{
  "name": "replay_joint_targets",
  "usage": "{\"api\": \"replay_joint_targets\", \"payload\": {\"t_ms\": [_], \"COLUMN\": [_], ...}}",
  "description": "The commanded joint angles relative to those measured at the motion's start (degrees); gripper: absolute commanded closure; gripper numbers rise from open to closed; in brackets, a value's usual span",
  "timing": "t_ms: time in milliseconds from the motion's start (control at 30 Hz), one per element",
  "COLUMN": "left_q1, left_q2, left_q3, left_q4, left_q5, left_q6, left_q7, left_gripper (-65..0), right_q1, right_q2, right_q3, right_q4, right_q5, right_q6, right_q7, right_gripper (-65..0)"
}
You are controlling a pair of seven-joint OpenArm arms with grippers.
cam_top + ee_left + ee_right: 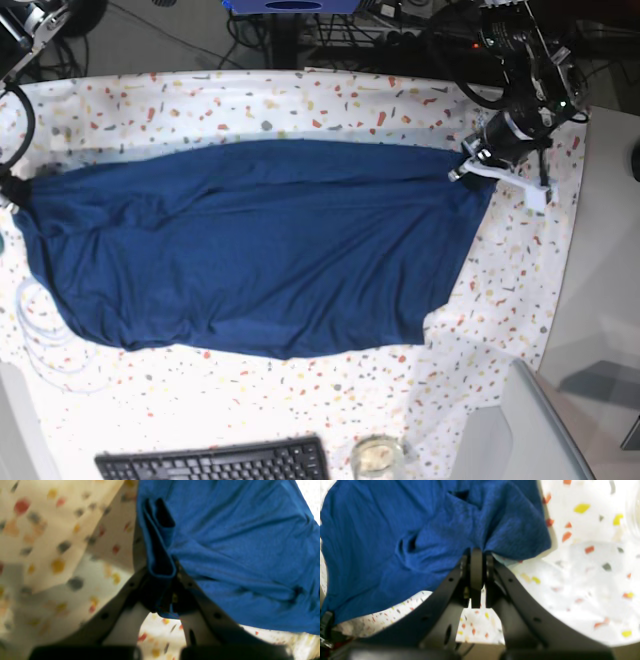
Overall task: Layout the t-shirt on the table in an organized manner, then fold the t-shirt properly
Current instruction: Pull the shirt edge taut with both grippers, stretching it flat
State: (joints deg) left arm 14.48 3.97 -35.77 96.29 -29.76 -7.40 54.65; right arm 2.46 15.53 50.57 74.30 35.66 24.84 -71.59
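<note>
The dark blue t-shirt (250,240) hangs stretched sideways between my two grippers, its lower part lying on the speckled table (300,100). My left gripper (468,163) pinches the shirt's right end. In the left wrist view the left gripper (162,577) is shut on a folded hem of the t-shirt (237,555), above the table (37,530). My right gripper (9,190) holds the shirt's left end at the table's left edge. In the right wrist view the right gripper (477,552) is shut on a bunched edge of the t-shirt (382,542), over the table (595,567).
A black keyboard (215,465) and a small glass (375,455) sit at the table's front edge. A white cable (35,330) loops at the left. A plain grey surface (605,330) borders the right side. Dark cables and equipment crowd the back.
</note>
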Motion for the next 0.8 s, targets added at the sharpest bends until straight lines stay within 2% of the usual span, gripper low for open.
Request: {"api": "replay_joint_targets", "payload": {"t_ms": [0,233,500,600,767], "left_q1": [-0.2,1.8,4.2,4.3,5.2], "left_q2": [-0.8,-1.2,-1.3,-2.6,-3.6], "left_q3": [-1.5,-3.3,-3.4,-3.4,-3.0], "left_q4": [0.9,1.2,1.2,0.4,-2.3], "left_q5": [0.1,0.5,0.6,0.6,1.5], "left_q6": [0.2,0.2,0.2,0.2,0.2], "left_q7": [-0.6,-0.5,-0.7,-1.0,-5.8], "left_gripper": [0.0,0.0,0.0,0.0,0.0], "right_q1": [-0.2,-4.5,-8.2,-9.5,-10.8], "right_q2": [1.1,0.8,0.5,0.4,0.4], "right_q3": [-0.1,-6.1,-5.6,-5.6,-5.6], "right_q4": [0.7,-5.3,-6.8,-6.9,-6.7], "right_q5": [0.5,0.5,0.6,0.6,0.6], "right_q6": [-0.1,-0.1,-0.1,-0.1,-0.1], "right_q7": [1.0,7.5,7.5,7.7,7.3], "right_gripper": [0.0,0.0,0.0,0.0,0.0]}}
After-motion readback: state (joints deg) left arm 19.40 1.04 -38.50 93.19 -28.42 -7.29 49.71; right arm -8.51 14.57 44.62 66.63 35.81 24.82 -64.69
